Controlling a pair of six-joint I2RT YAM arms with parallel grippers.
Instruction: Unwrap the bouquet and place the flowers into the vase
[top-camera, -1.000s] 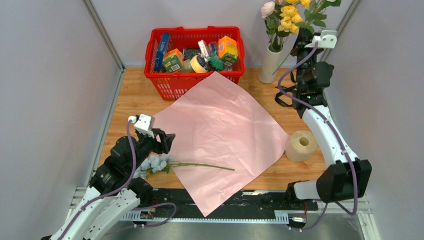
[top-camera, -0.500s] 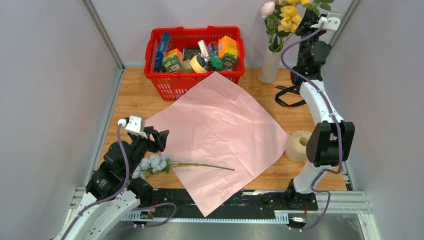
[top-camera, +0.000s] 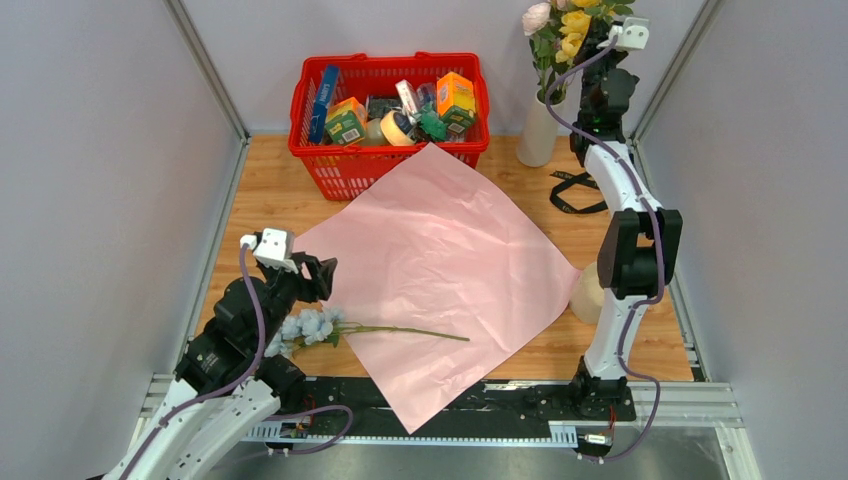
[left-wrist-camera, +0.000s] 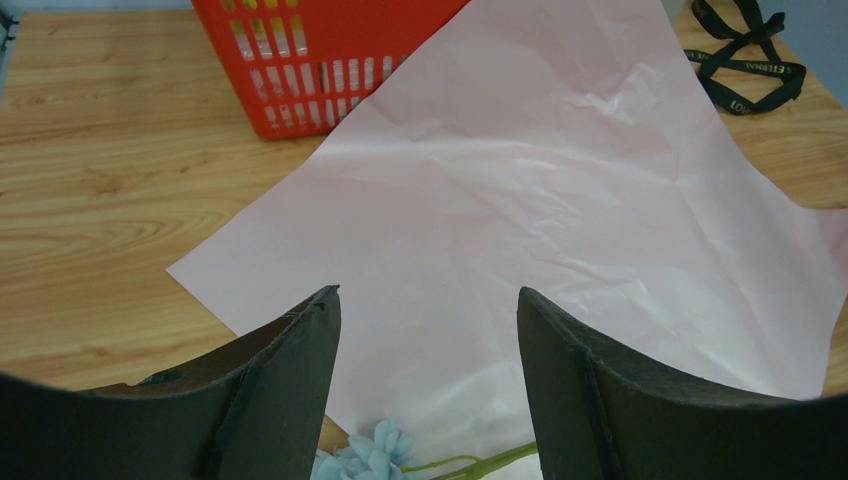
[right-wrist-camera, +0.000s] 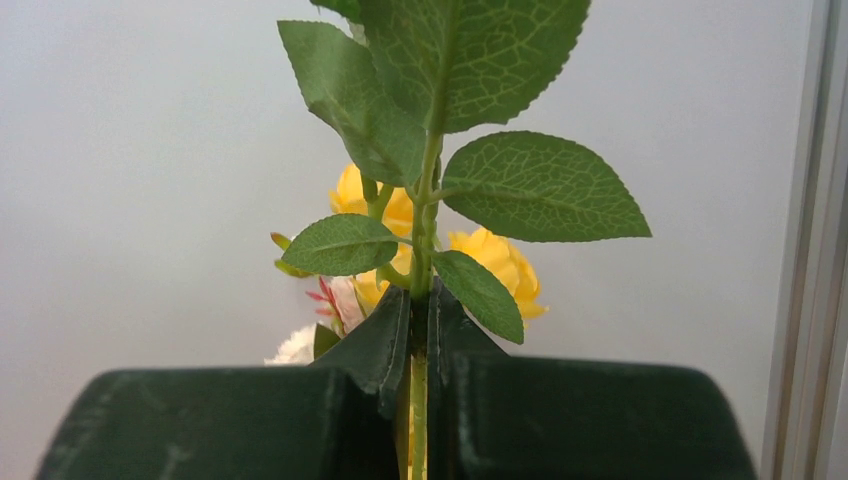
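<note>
Wooden tabletop (top-camera: 270, 190) between grey panels, seen from above and from both wrists.

Pink paper sheet (top-camera: 440, 260): lay unfolded and flat across the middle, with the far corner up against the front of the red basket (top-camera: 350, 175) of groceries.

Black ribbon (top-camera: 575, 195): lay loose on the wood just right of the sheet.

Beige vase (top-camera: 538, 130): stood upright at the far right, just beside the basket, with yellow and pale pink flowers (top-camera: 565, 35) rising from its mouth.

Right gripper (right-wrist-camera: 420, 345): reached high among those blooms and pinched tight on a leafy green stem (right-wrist-camera: 425, 230), upright between the fingers.

Light blue flower (top-camera: 310, 327): lay on its side at the near left, head on bare wood just off the sheet's edge, stalk stretched rightward over the paper.

Left gripper (left-wrist-camera: 428, 300): hovered close over that blue head, jaws spread wide, with nothing between them.

Paper roll (top-camera: 583, 295): stood at the sheet's right corner, largely hidden behind the right arm.
</note>
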